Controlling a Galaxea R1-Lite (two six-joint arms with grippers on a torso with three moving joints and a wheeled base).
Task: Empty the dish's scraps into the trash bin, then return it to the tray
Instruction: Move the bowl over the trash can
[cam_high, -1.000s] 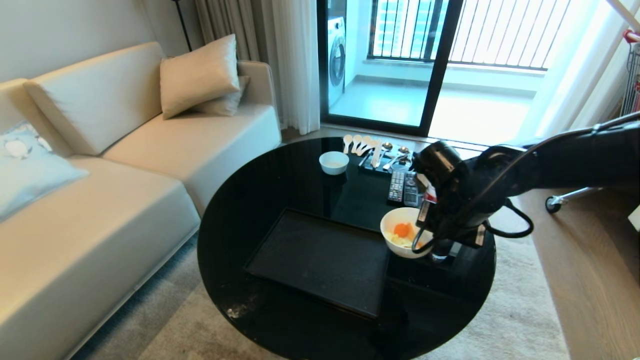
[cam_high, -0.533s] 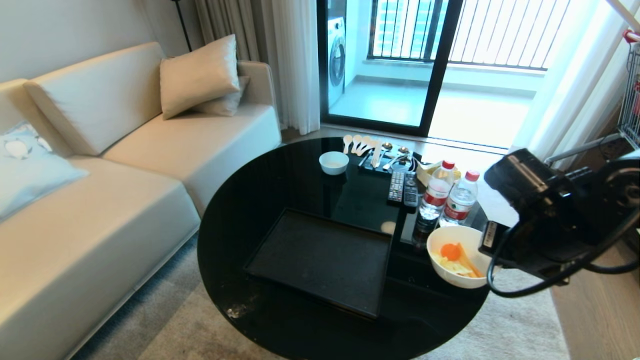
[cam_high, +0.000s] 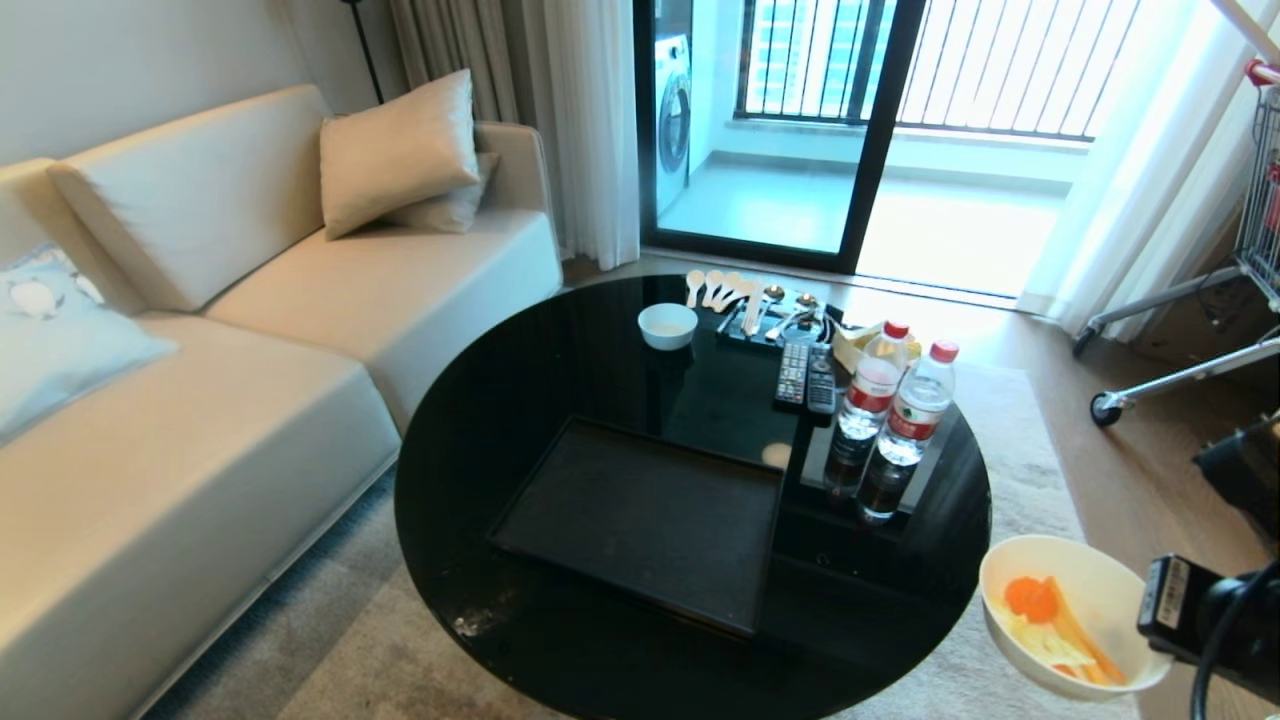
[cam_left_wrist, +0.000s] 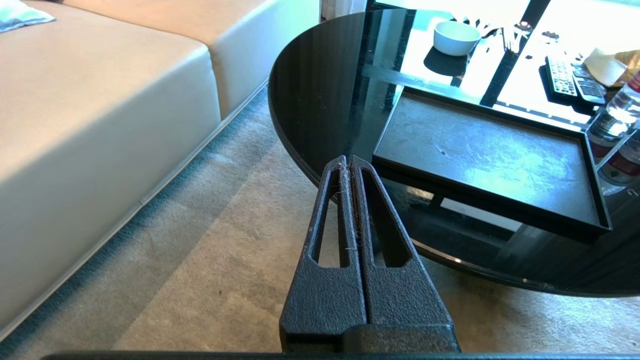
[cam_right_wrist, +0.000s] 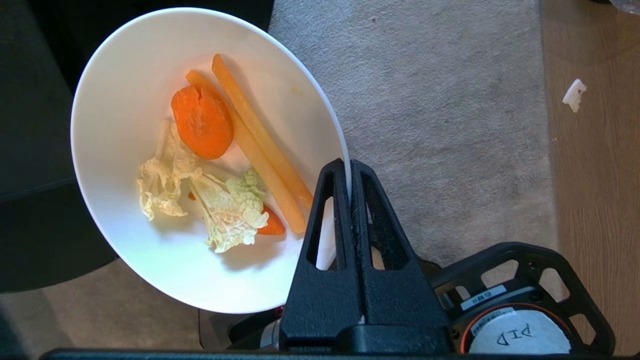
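The dish (cam_high: 1100, 585), a deep white bowl, hangs off the table's near right side over the carpet. My right gripper (cam_right_wrist: 348, 162) is shut on its rim, one finger inside and one outside. The dish (cam_right_wrist: 125, 75) is tilted. The scraps (cam_right_wrist: 202, 120) lie inside it: an orange slice, orange sticks and pale cabbage bits; the head view shows these scraps (cam_high: 1050, 620) too. The black tray (cam_high: 640, 515) sits bare on the round table. My left gripper (cam_left_wrist: 348, 159) is parked and shut, high over the carpet by the table's edge. The trash bin is out of view.
On the glossy black table (cam_high: 480, 400) stand a small white bowl (cam_high: 667, 325), spoons (cam_high: 730, 290), two remotes (cam_high: 805, 375) and two water bottles (cam_high: 890, 410). A beige sofa (cam_high: 200, 350) fills the left. A wheeled cart leg (cam_high: 1105, 408) stands on the right floor.
My right arm has swung the dish from beside the tray's right edge out past the bottles and off the table, toward the near right. The left arm has stayed still.
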